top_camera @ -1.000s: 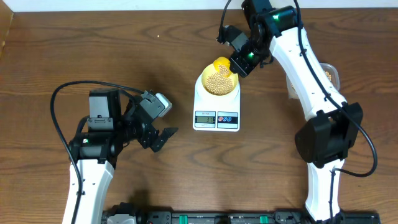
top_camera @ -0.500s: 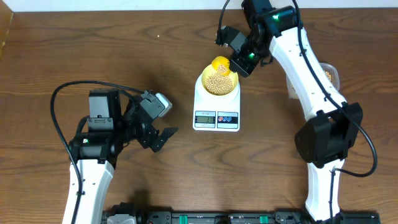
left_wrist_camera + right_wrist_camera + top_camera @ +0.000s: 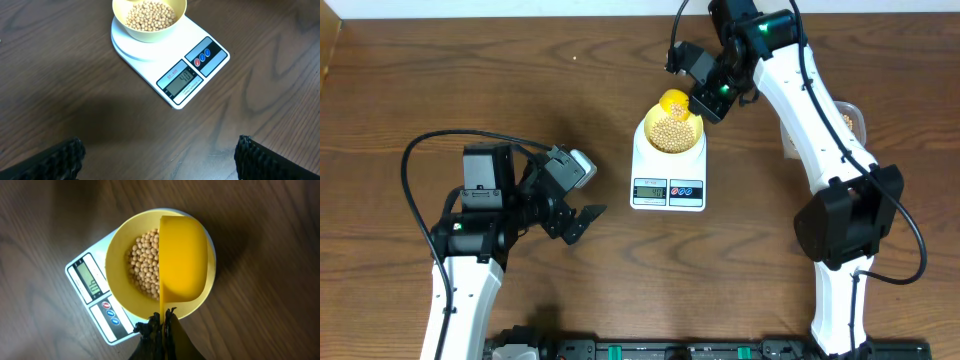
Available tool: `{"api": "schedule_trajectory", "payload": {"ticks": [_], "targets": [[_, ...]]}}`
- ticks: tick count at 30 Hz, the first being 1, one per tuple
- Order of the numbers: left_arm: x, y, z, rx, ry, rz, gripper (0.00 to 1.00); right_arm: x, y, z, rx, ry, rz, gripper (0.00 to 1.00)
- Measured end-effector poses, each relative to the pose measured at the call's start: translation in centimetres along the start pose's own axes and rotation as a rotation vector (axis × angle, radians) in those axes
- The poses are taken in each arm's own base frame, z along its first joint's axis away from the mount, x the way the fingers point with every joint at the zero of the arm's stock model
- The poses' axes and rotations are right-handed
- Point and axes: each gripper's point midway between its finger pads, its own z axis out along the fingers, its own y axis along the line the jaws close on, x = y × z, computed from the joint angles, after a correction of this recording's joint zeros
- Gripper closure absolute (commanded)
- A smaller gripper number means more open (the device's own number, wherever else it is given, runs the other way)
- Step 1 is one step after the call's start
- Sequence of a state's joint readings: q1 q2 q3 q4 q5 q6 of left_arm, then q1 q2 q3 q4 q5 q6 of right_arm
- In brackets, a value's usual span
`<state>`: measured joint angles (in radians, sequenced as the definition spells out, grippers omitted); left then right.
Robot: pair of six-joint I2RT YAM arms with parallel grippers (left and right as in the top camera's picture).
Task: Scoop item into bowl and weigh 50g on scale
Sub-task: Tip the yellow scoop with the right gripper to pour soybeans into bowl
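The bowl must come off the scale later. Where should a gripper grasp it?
Probably pinch the bowl by its thin rim, from above, on the side nearest the scale display: the wall is round and open-topped, and the scoop in the right gripper covers the far side.

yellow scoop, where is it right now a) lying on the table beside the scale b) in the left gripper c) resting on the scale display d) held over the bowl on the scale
d: the right gripper grips the scoop by its handle, its cup above the bowl of beans on the scale.
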<state>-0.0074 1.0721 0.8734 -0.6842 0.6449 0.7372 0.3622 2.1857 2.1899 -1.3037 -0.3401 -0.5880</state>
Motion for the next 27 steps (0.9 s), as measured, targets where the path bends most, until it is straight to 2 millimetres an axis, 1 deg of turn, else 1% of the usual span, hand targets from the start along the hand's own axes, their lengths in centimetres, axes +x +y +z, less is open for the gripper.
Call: {"api": "schedule_trajectory", "payload": {"ticks": [16,27], "targets": [[0.0,0.0,0.0,0.0,0.0,0.0,0.02,-0.26,-0.17,0.0,0.007,-0.01,-0.006,0.99],[-0.01,0.01,0.0,0.0,0.0,0.001,0.03,-0.15,-0.38,0.0,0.019,-0.003,-0.057,0.99]]}}
